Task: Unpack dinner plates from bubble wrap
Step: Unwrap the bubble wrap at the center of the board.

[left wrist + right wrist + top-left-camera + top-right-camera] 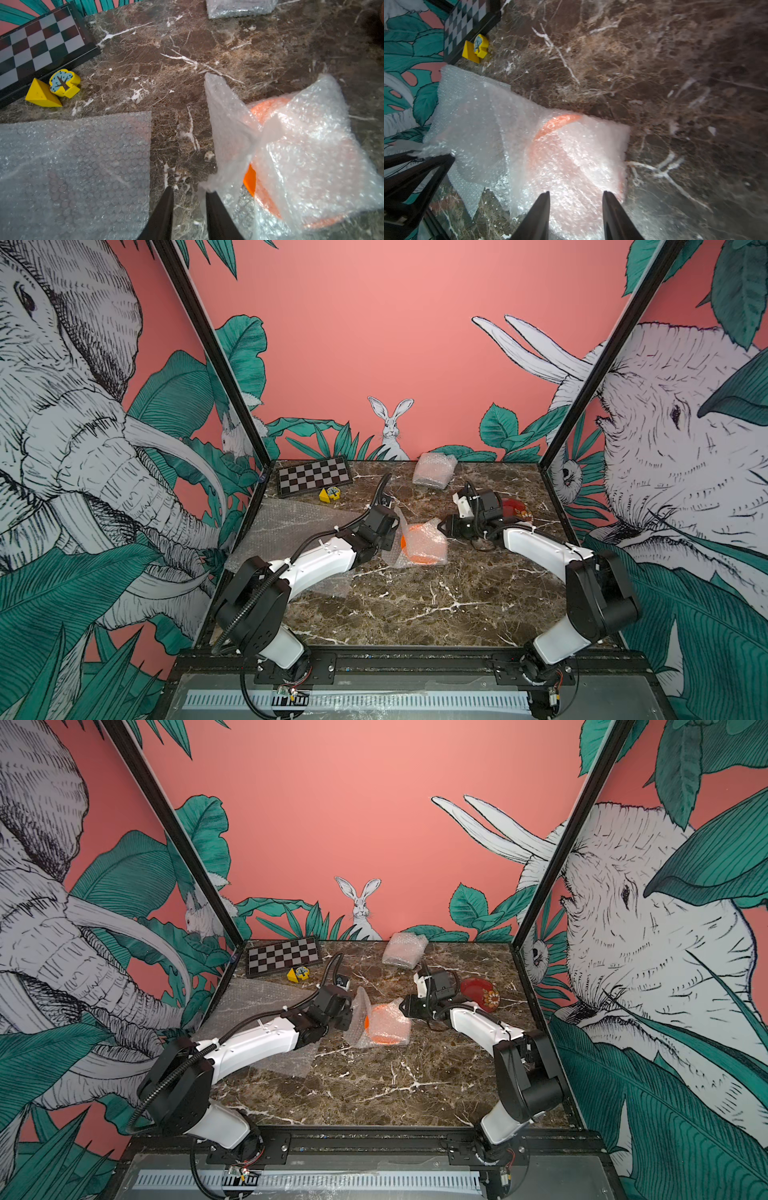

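The orange dinner plate lies mid-table, loosely covered by bubble wrap; only its rim shows bare. One flap of that wrap stands up and leans against a fingertip of my left gripper, which is open with bare table between its fingers. My right gripper hangs open just above the wrapped plate, holding nothing. In both top views the two grippers flank the bundle. The dark red flowered plate lies unwrapped behind the right arm.
A flat bubble wrap sheet lies under the left arm. A folded bubble wrap bundle sits by the back wall. A checkered board and two yellow blocks occupy the back left corner.
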Robot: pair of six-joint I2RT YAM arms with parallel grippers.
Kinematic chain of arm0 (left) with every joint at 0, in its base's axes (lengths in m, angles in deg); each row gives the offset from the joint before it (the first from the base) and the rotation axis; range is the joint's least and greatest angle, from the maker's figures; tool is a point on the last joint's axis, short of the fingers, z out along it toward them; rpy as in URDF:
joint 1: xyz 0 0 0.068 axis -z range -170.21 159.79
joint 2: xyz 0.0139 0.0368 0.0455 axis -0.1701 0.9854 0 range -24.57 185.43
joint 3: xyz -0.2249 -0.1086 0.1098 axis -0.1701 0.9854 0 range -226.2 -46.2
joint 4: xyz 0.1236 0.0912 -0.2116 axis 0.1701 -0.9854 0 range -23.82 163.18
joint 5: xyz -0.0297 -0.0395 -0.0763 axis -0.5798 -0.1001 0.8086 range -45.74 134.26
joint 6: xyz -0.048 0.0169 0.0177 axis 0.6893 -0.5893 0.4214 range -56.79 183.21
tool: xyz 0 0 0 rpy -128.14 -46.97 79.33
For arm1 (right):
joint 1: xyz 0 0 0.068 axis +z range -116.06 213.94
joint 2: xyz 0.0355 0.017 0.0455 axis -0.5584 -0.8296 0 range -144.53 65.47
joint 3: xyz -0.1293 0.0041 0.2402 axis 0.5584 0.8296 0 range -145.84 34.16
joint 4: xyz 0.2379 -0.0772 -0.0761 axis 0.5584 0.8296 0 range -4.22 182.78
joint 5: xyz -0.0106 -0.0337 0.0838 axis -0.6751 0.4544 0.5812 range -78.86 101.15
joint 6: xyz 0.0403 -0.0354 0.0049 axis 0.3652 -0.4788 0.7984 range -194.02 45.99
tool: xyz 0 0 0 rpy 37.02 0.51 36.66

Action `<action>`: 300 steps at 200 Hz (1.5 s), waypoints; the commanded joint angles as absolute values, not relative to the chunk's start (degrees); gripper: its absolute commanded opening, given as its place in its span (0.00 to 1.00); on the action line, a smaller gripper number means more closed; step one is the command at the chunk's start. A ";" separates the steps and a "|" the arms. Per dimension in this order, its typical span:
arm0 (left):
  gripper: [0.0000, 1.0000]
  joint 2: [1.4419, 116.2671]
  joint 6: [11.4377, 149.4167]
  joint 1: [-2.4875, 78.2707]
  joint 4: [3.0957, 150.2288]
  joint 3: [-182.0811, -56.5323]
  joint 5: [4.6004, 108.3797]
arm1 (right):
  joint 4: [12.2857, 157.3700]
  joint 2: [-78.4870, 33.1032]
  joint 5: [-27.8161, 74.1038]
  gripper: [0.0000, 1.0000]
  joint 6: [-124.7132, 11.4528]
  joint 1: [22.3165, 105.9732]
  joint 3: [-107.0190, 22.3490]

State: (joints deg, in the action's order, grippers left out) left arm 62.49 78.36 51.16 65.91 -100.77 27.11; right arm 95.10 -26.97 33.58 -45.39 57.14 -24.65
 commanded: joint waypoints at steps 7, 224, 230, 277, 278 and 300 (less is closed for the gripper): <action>0.39 59.05 78.18 47.97 67.57 -98.74 33.60 | 96.05 -31.00 34.93 0.44 -47.03 59.12 -26.88; 0.80 55.20 73.23 32.91 74.09 -91.81 64.69 | 98.92 -37.19 32.97 0.44 -47.65 61.04 -29.57; 0.79 56.05 73.38 32.91 74.10 -92.25 63.47 | 98.91 -37.23 33.03 0.44 -47.65 61.04 -29.57; 0.72 62.66 75.27 32.86 79.20 -94.39 63.90 | 99.18 -37.36 33.02 0.44 -47.72 61.10 -29.74; 0.72 62.77 75.26 32.84 79.27 -94.39 63.92 | 99.20 -37.36 32.98 0.44 -47.73 61.10 -29.74; 0.63 65.01 76.56 32.68 81.30 -95.07 64.58 | 99.24 -37.45 32.95 0.44 -47.74 61.12 -29.91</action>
